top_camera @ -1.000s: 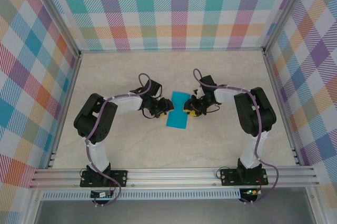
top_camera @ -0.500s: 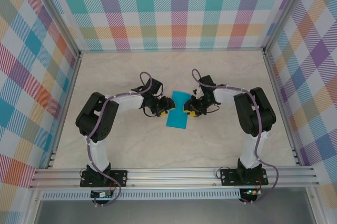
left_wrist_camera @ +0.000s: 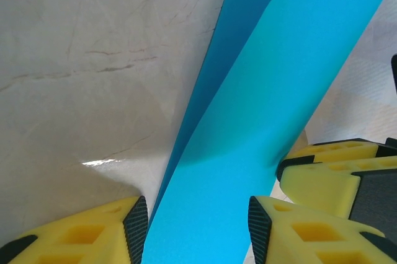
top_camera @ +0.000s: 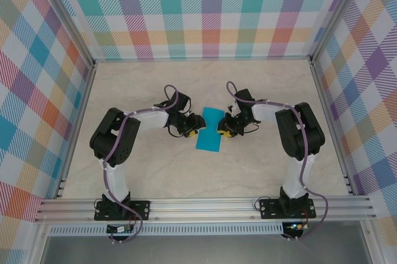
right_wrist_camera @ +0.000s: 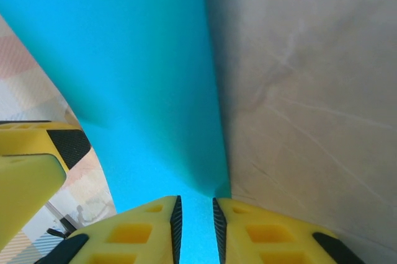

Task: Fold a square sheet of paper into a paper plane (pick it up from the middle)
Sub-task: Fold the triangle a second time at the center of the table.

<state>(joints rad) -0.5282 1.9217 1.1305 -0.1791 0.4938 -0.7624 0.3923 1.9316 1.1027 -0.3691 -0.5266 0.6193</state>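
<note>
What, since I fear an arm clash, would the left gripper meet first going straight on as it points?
Probably the teal sheet of paper, lying between the open jaws of the left gripper and running ahead; depth unclear.

Crowded in the middle, open room all round.
I see the left end effector (top_camera: 194, 129) and right end effector (top_camera: 221, 130) flanking the sheet of paper (top_camera: 209, 132), with only the sheet in the narrow lane between them. The worktop (top_camera: 205, 84) is bare beyond them and toward both sides, and the plaid walls (top_camera: 211, 10) close it in on three sides.
</note>
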